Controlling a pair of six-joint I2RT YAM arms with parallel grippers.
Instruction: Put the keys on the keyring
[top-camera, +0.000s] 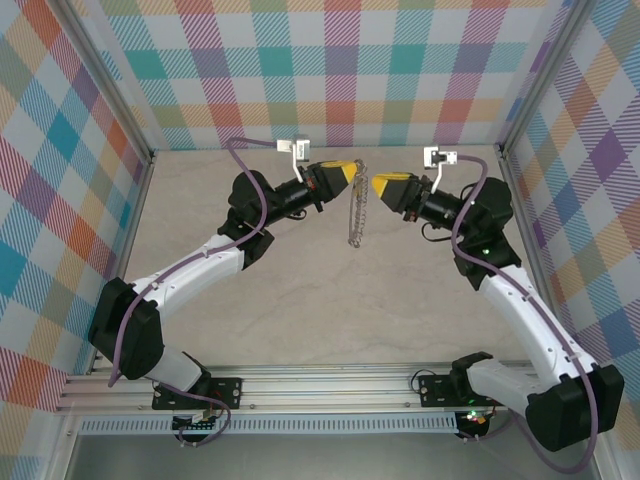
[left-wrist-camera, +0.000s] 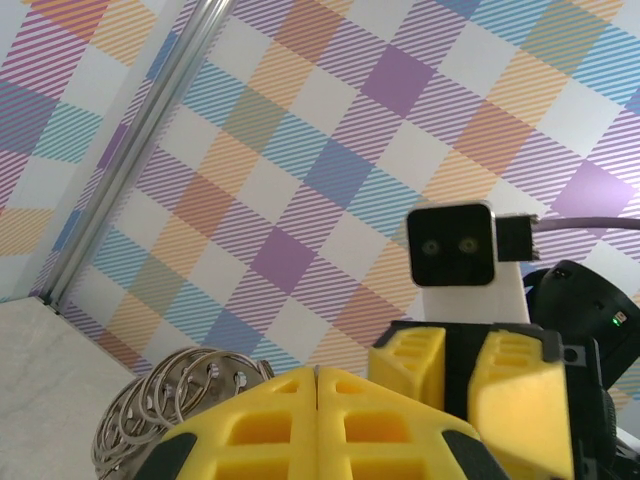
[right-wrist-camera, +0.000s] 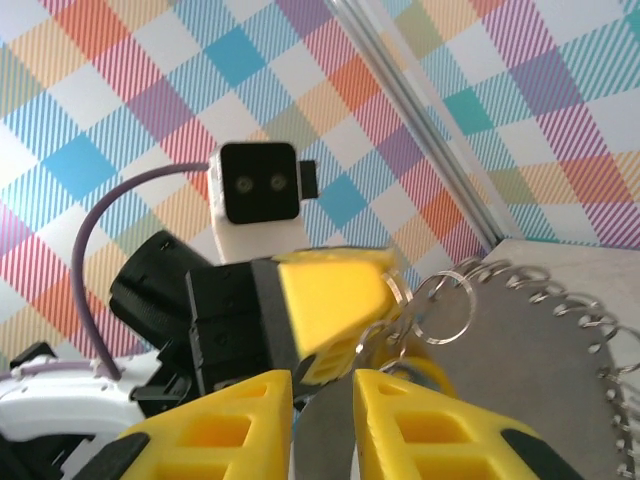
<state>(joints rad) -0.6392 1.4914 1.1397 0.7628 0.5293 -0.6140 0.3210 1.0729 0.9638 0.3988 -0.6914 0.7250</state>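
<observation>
The keyring, a flat, round grey disc with small wire rings around its rim, hung over the pale marbled desk from the left end effector, whose ribbed yellow fingers were pressed shut on its top. The right end effector sat just beside the keyring, its fingers parted slightly and gripping nothing I could make out.

A robotics lab test cell was indicated. A pale, stone-patterned tabletop was enclosed by plaid-printed walls framed with aluminium posts. The cabled left arm and right arm were bolted to a slotted aluminium rail at the near edge.
</observation>
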